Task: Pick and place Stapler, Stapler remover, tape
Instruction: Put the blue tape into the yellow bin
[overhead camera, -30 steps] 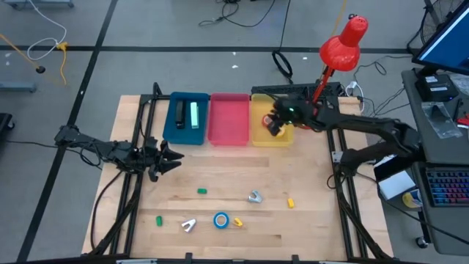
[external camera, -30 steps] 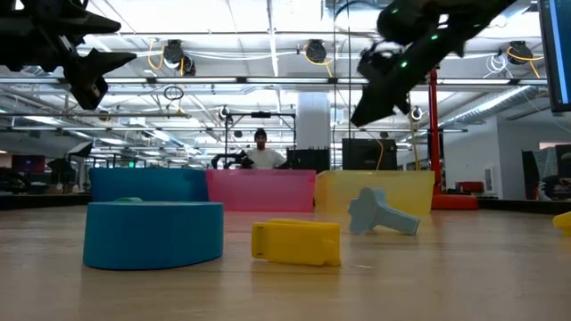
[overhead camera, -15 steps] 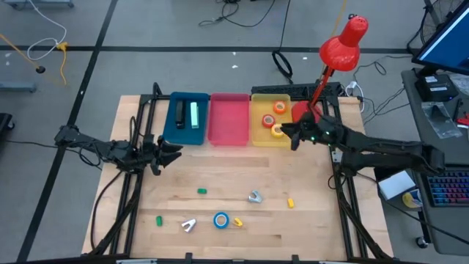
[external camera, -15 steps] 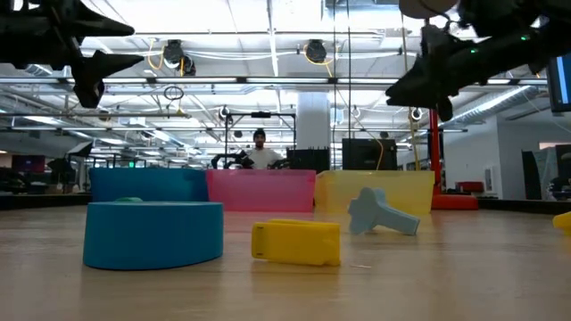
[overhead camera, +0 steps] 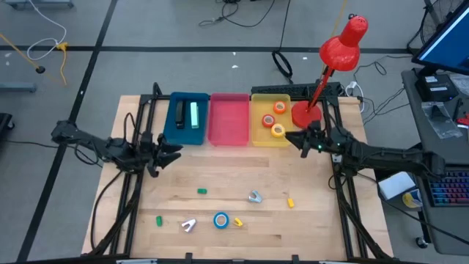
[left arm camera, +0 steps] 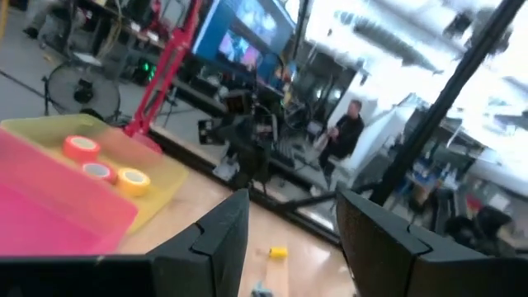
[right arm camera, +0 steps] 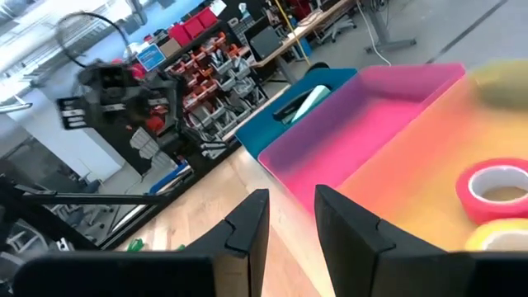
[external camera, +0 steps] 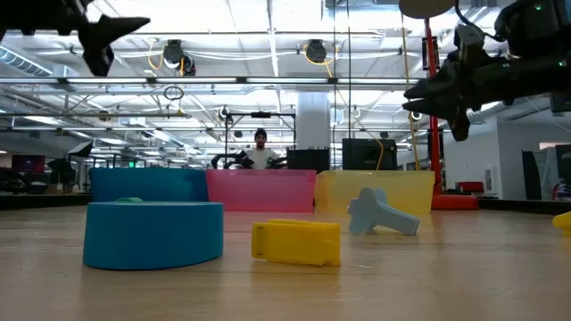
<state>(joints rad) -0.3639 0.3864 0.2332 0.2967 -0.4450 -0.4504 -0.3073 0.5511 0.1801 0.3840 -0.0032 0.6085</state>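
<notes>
Currently we note right gripper (overhead camera: 302, 139) released, empty beside yellow bin (overhead camera: 261, 137), tapes sorted inside | left gripper (overhead camera: 167, 152) released, rising | blue tape (overhead camera: 221, 220) pending.

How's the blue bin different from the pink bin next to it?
The blue bin is blue and sits at the left end of the row; the pink bin is pink and sits in the middle, between it and the yellow bin. The blue bin holds two items, a dark one and a light green one; the pink bin looks empty. Both are rectangular trays of similar size at the table's far edge.
</notes>
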